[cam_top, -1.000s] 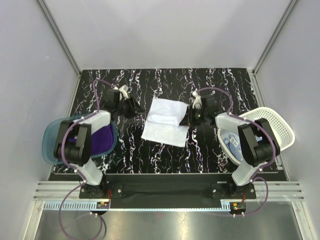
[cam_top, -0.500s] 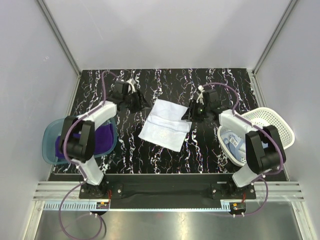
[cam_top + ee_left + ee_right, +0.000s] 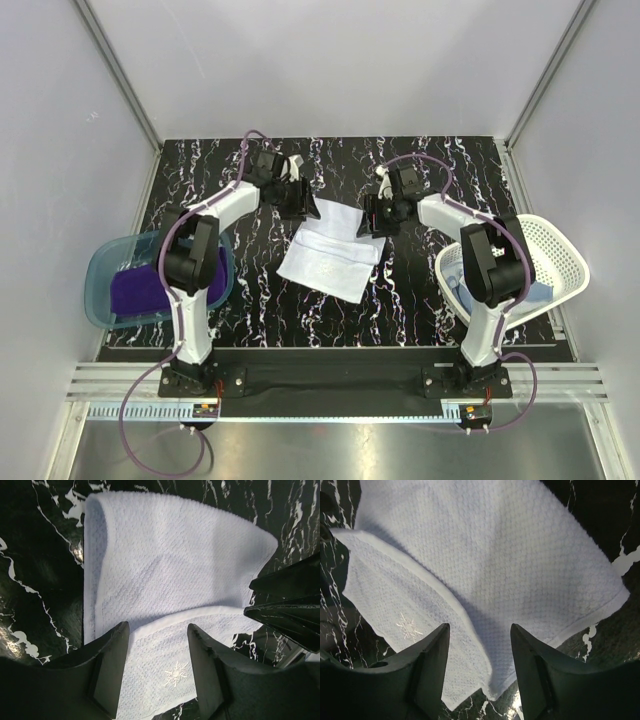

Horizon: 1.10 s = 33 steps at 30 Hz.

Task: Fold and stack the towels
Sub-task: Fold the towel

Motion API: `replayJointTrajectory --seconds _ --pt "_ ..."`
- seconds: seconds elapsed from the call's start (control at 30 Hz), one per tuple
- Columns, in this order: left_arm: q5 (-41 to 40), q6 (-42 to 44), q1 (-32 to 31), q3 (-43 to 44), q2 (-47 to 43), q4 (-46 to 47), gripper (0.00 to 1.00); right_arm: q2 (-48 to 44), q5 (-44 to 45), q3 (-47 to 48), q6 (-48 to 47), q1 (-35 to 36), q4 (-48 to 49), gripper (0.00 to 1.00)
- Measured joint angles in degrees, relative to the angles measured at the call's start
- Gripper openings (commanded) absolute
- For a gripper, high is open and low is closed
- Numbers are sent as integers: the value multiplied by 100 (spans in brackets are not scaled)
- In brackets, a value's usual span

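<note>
A white speckled towel (image 3: 328, 250) lies on the black marbled table (image 3: 420, 290), its far part folded over itself. It fills the left wrist view (image 3: 165, 575) and the right wrist view (image 3: 490, 560). My left gripper (image 3: 303, 203) is open at the towel's far left corner, jaws apart over the cloth (image 3: 156, 645). My right gripper (image 3: 368, 222) is open at the towel's far right edge (image 3: 479, 650). A deep purple towel (image 3: 150, 288) lies in the teal tub (image 3: 100, 272). A light blue towel (image 3: 463, 283) lies in the white basket (image 3: 560, 250).
The teal tub stands at the table's left edge and the white perforated basket at the right edge. Both arms reach inward across the far half of the table. Grey walls close in the table at the back and sides.
Both arms have swung further back and inward, bringing the grippers to the towel's far corners. The towel's far edge has shifted slightly.
</note>
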Motion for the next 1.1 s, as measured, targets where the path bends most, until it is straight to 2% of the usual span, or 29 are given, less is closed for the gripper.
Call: replayJointTrajectory --seconds 0.13,0.3,0.53,0.73,0.9,1.1 --pt "66 107 0 -111 66 -83 54 17 -101 -192 -118 0 -55 58" --pt "313 107 0 -649 28 -4 54 -103 -350 -669 -157 22 -70 57" --pt "472 96 0 -1508 -667 -131 53 -977 -688 -1270 -155 273 -31 57" --pt "-26 160 -11 -1915 -1707 -391 52 -1580 -890 -1808 -105 422 26 58" --pt "-804 125 -9 -1930 -1808 -717 54 -1600 -916 -2205 232 463 173 56" --pt "-1226 -90 -9 -2151 -1827 -848 54 -1497 -221 -2074 568 476 212 49"
